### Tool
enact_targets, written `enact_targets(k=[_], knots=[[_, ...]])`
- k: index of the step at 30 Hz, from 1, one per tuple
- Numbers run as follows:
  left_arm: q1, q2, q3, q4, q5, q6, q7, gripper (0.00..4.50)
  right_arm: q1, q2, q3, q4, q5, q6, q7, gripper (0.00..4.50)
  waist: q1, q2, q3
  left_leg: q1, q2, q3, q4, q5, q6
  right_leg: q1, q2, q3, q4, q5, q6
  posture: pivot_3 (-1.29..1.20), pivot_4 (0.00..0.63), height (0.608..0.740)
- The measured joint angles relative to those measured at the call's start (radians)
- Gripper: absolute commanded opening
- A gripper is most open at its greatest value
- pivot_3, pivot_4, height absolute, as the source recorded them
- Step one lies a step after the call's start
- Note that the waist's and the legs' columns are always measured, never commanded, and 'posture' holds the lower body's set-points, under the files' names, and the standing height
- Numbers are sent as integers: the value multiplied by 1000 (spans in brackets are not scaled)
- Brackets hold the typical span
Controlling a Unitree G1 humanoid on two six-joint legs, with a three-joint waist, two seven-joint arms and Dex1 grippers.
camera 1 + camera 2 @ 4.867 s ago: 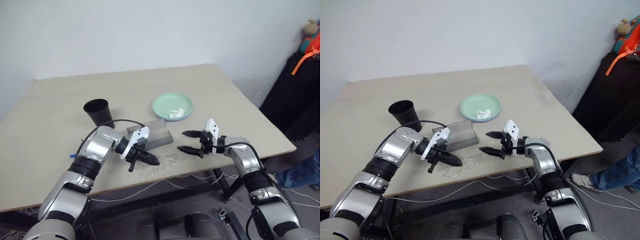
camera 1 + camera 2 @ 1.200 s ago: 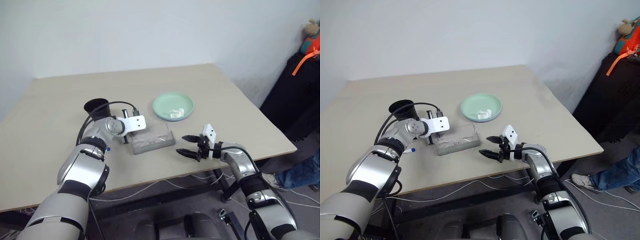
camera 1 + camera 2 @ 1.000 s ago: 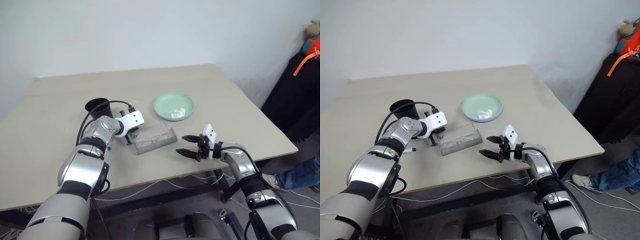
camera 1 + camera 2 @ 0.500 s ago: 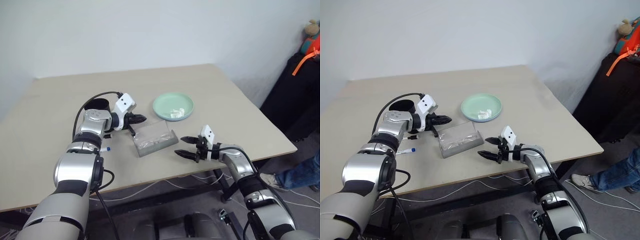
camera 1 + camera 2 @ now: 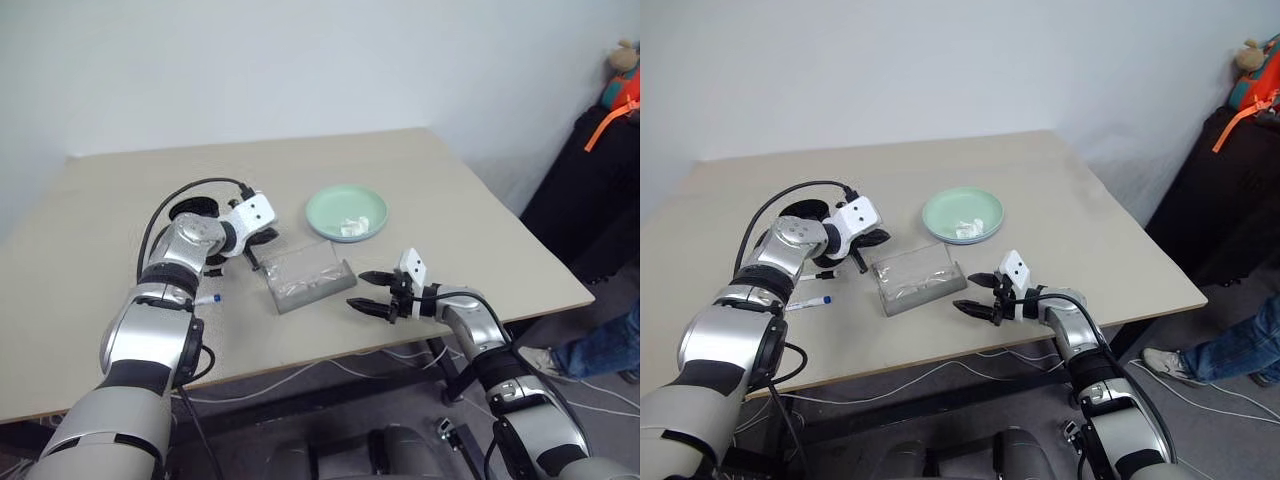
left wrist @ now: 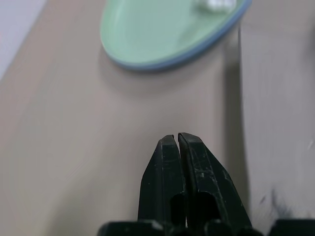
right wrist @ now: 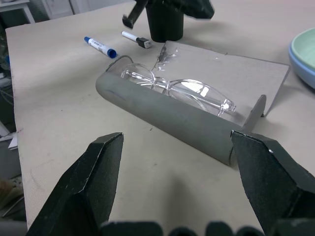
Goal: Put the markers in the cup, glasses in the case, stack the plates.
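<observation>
No writing can be read on anything here. The glasses (image 7: 172, 91) have clear lenses and lie inside the open grey case (image 7: 177, 118) in the middle of the table (image 5: 480, 210), near the black cup (image 7: 165, 22). The left gripper (image 6: 178, 147) has its fingers pressed together and holds nothing, while the right gripper (image 5: 362, 291) is spread wide just beside the case.

left gripper (image 6: 177, 142): fingers pressed together, empty, left of frame centre
right gripper (image 5: 366, 291): fingers spread wide, empty, pointing left, lower centre-right
</observation>
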Motion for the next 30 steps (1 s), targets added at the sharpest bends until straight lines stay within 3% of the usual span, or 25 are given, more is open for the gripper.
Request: enact_targets(k=[8, 21, 30], knots=[[15, -15, -59, 16, 55, 0, -29, 11, 0, -1, 3, 0, 0, 0, -1, 3789, 0, 0, 0, 0, 0, 0, 0, 0, 0, 0, 0, 0, 0, 0, 0, 0, 0, 740], [3, -46, 169, 12, -196, 225, -292, 11, 21, 2, 3, -1, 0, 0, -7, 3789, 0, 0, 0, 0, 0, 0, 1, 0, 0, 0, 0, 0, 0, 0, 0, 0, 0, 740], [16, -57, 212, -78, -299, 307, -493, 11, 18, 10, 3, 3, 0, -4, -11, 3789, -1, 0, 0, 0, 0, 0, 1, 0, 0, 0, 0, 0, 0, 0, 0, 0, 0, 740]])
